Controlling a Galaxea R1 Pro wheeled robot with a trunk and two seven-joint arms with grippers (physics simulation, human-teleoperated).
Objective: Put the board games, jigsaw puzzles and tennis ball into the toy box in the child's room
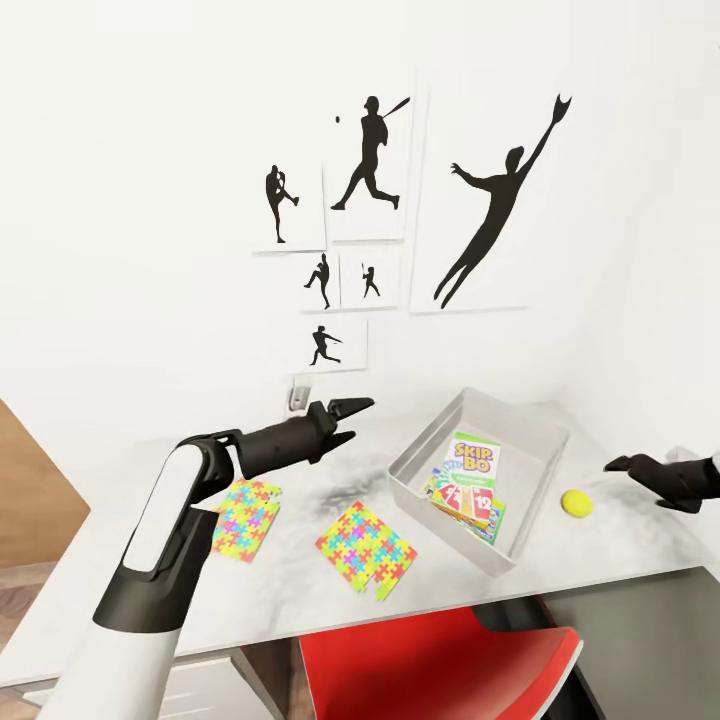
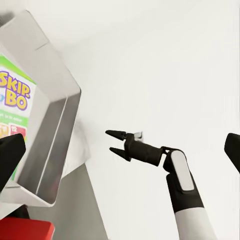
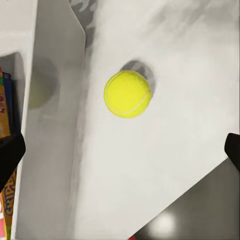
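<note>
Plainly, ball handling: the tennis ball (image 3: 127,93) is likely light, springy and fuzzy, so it should grip well but roll at a nudge; best taken across its widest part, fingers coming down either side.
Ball look: small, round, bright yellow-green, with a pale curved seam.
Ball place: resting on the table (image 1: 620,555), just beside the toy box (image 1: 421,450) on its outer side, not touching it.
Right gripper: the right gripper (image 1: 622,465) hovers near the ball, above and to its side; its jaws stand apart and hold nothing.
Toy box: light-grey open bin with flared sides, holding the Skip-Bo box (image 1: 473,463) and other game boxes beneath it.
Jigsaw puzzles: two flat multicoloured squares, one (image 1: 247,517) under the left arm, one (image 1: 366,549) nearer the bin, both lying on the table.
Left gripper: the left gripper (image 1: 352,419) is raised above the table, jaws apart, empty.
</note>
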